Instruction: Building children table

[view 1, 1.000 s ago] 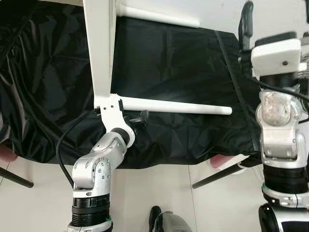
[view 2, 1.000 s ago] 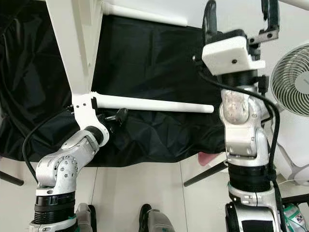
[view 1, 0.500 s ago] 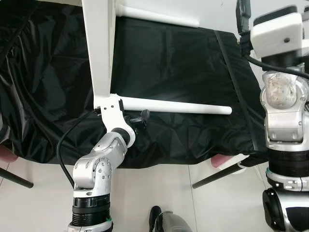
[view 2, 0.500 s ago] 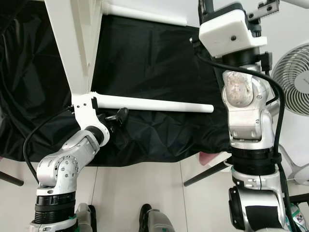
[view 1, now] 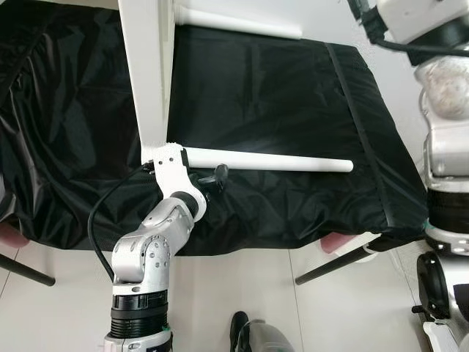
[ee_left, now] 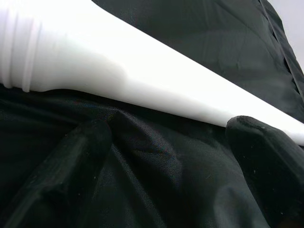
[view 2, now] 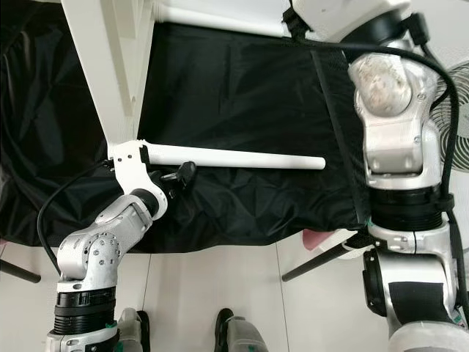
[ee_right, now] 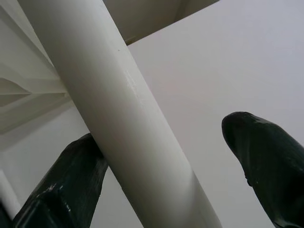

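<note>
The white tabletop (view 1: 150,70) stands on edge on a black cloth (view 1: 293,103). One white leg (view 1: 271,162) sticks out sideways from its near corner, and a second leg (view 1: 242,25) sticks out at the far end. My left gripper (view 1: 203,168) sits at the base of the near leg. In the left wrist view the left gripper (ee_left: 166,156) is open, fingertips resting on the cloth just beside that leg (ee_left: 142,80). My right arm (view 2: 396,110) is raised high. The right gripper (ee_right: 161,175) is open around another white leg (ee_right: 118,104), which touches one finger (ee_right: 57,190).
The cloth-covered surface ends at a front edge (view 1: 293,246) and a right edge (view 1: 374,139). Dark stool legs (view 1: 337,262) and a pink seat poke out below it. A fan (view 2: 458,95) stands at the right. A black cable (view 1: 95,227) loops beside my left arm.
My right arm has lifted upward, so its white wrist block is now partly cut off at the top of the eye views. The left arm and the near leg have stayed put.
</note>
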